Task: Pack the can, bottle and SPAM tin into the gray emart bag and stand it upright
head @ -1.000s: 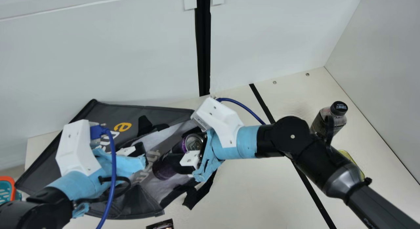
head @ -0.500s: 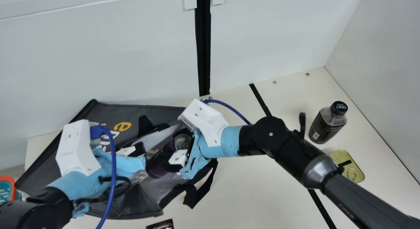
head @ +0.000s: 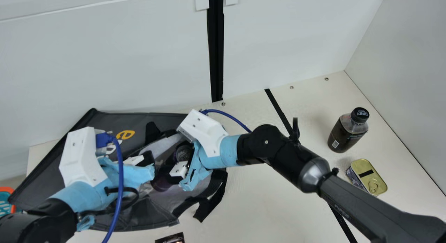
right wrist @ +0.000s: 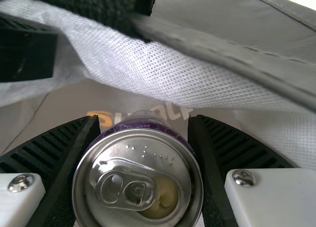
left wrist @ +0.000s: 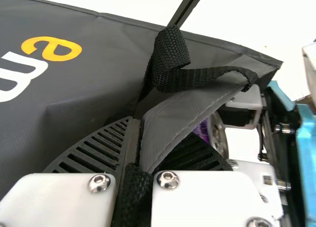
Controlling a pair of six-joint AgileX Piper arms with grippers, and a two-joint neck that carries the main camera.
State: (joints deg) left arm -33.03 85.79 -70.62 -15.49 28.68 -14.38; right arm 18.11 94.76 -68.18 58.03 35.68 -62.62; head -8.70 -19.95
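Observation:
The gray emart bag lies on its side at the left, its mouth toward the right. My left gripper is at the bag's mouth; in the left wrist view my left gripper is shut on the bag's edge and a black strap. My right gripper reaches inside the mouth; in the right wrist view my right gripper is shut on the purple can, lid facing the camera. The bottle stands at the right, and the SPAM tin sits nearer the front.
A small dark object lies at the table's front edge. An orange and teal item is at the far left. White walls stand behind and at the right. A black strap hangs out from the bag onto the table.
My right arm has moved left, carrying the can deeper into the bag, and the bag has shifted slightly left. The bottle and tin have come into fuller sight. My left arm has kept still.

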